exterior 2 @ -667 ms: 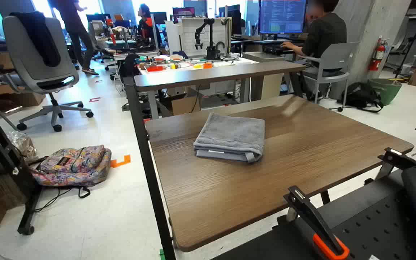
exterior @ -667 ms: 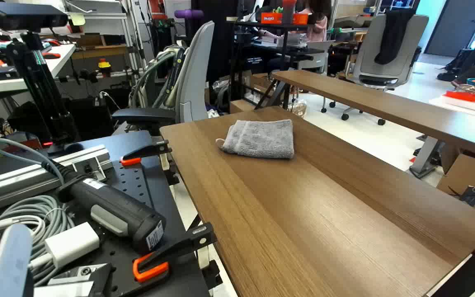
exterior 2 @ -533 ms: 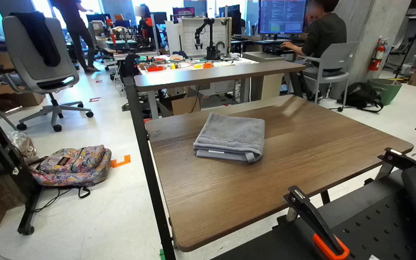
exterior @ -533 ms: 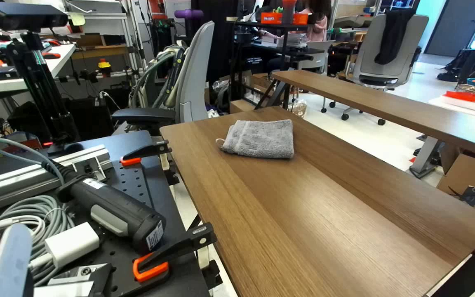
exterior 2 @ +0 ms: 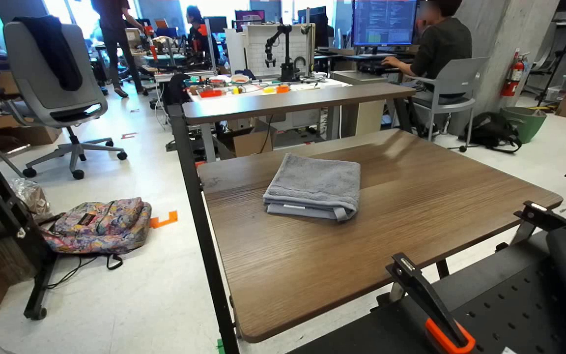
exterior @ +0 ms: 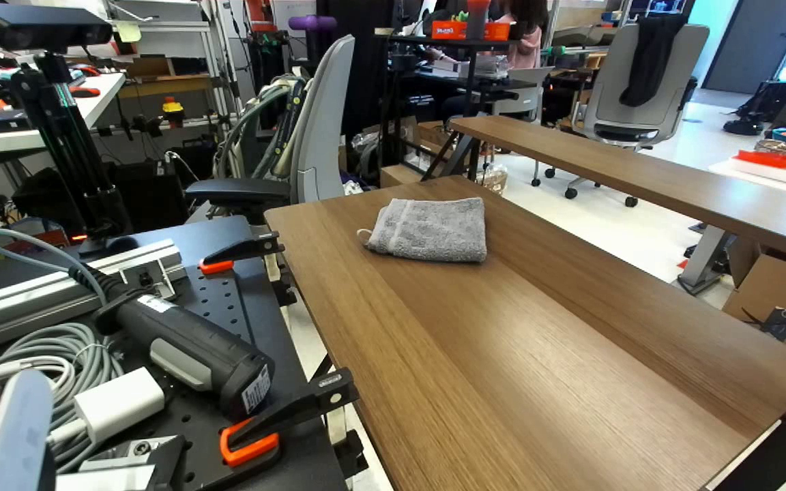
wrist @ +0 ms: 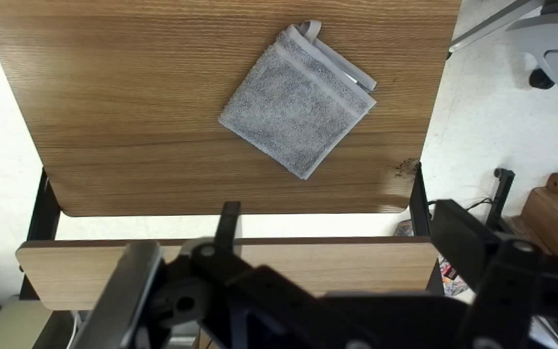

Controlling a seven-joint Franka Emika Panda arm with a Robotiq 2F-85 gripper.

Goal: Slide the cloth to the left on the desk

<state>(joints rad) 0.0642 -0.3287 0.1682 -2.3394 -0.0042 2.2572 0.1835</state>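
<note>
The cloth (exterior: 430,230) is a small grey folded towel lying flat on the brown wood-grain desk (exterior: 502,354). It also shows in an exterior view (exterior 2: 315,184) and, with its loop at the top, in the wrist view (wrist: 298,104). The desk also shows in an exterior view (exterior 2: 410,211) and in the wrist view (wrist: 129,97). My gripper (wrist: 339,213) shows only in the wrist view, at the bottom. Its two dark fingers are wide apart with nothing between them. It is above the scene and apart from the cloth. Neither exterior view shows the gripper.
A raised narrow wooden shelf (exterior 2: 297,101) runs along one edge of the desk; it also shows in the wrist view (wrist: 308,264). Black and orange clamps (exterior: 290,409) sit between the desk and a black perforated board (exterior: 222,307). A black handheld tool (exterior: 188,348) and cables lie there.
The cloth and the desk have not moved. Only a person walking in the background has shifted.
</note>
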